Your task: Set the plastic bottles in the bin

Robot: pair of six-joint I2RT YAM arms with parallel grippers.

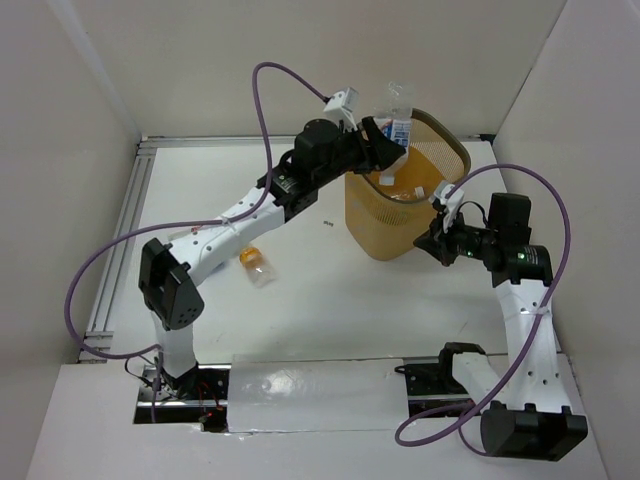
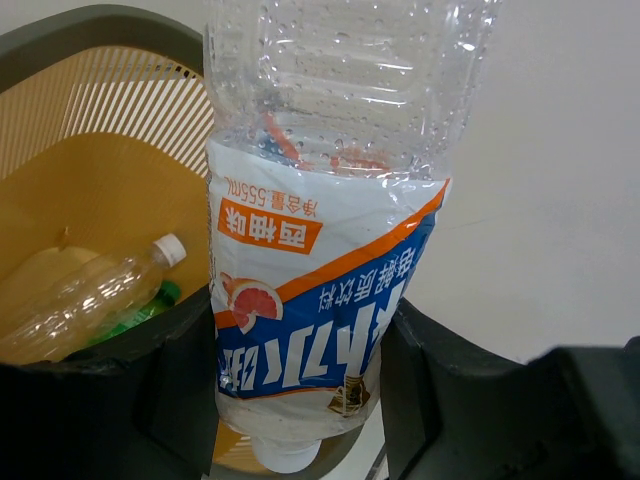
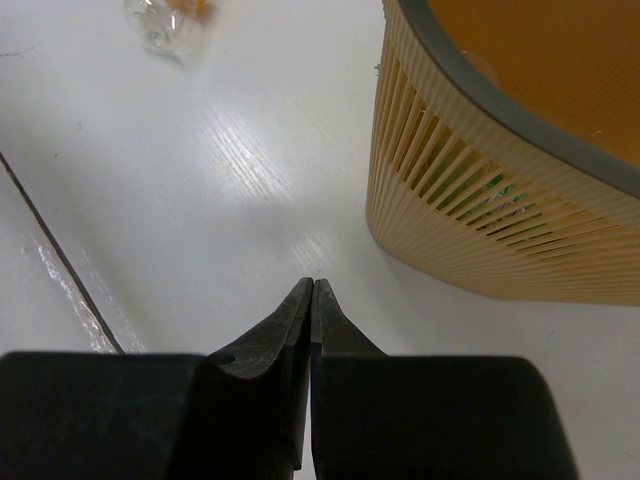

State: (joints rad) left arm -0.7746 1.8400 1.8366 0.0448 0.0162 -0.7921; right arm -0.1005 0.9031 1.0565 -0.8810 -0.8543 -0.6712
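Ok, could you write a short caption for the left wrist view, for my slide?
Left gripper holding a blue-labelled bottle above the bin, with other bottles inside.

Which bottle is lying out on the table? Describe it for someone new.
Start at the orange mesh bin. Left of it on the white table lies a small clear bottle with an orange end. It's the only one in full view on the table: the blue-labelled bottle is in the left gripper, others inside the bin or partly hidden by the left arm.
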